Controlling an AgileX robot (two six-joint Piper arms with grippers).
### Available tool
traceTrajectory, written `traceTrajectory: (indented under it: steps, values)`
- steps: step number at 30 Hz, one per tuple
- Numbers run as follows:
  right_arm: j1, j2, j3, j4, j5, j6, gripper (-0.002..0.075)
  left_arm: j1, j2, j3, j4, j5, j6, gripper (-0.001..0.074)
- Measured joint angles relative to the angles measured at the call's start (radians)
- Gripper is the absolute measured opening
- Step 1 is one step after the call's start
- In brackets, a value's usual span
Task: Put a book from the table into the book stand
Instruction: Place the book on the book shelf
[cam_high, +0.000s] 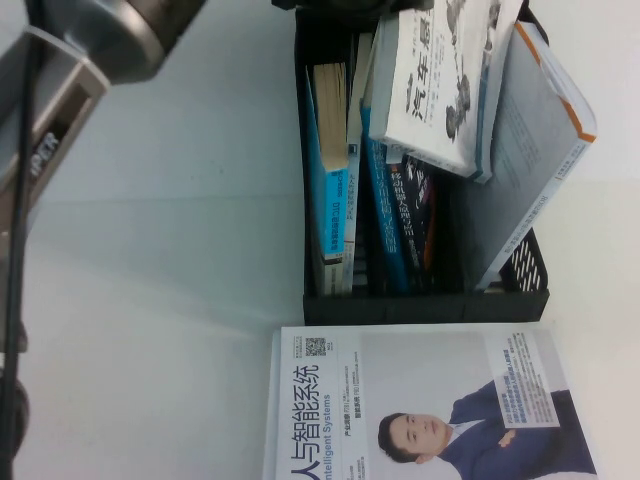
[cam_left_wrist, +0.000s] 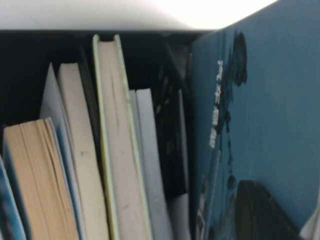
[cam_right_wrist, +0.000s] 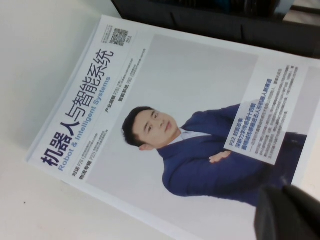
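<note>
The large white-covered paperback with grey car parts and black title (cam_high: 440, 80) is tilted above the black plastic slotted book stand (cam_high: 425, 305) on the plain white table (cam_high: 160, 300) — not yet upright — while the left gripper's grip is impossible to tell and the right gripper is shut on nothing.

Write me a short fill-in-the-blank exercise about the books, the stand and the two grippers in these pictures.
1. The book with the car-parts cover is tilted above the ____ book stand.
2. The white book picturing a man in a blue suit lies flat on the ____.
3. The right gripper hovers above the ____ book.
4. Whether the left gripper is closed on a book is impossible to ____.

Missing words: black; table; white; tell
</note>
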Motion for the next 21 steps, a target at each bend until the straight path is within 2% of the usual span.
traceTrajectory:
  steps: [9, 21]
  values:
    - [0.0, 0.0, 0.0, -0.004, 0.0, 0.004, -0.0005, -0.104, 0.033, 0.0, 0.188, 0.002, -0.074, 0.0109]
    - [0.0, 0.0, 0.0, -0.006, 0.002, 0.008, -0.0005, -0.164, 0.11, -0.001, 0.154, 0.0, -0.084, 0.0109]
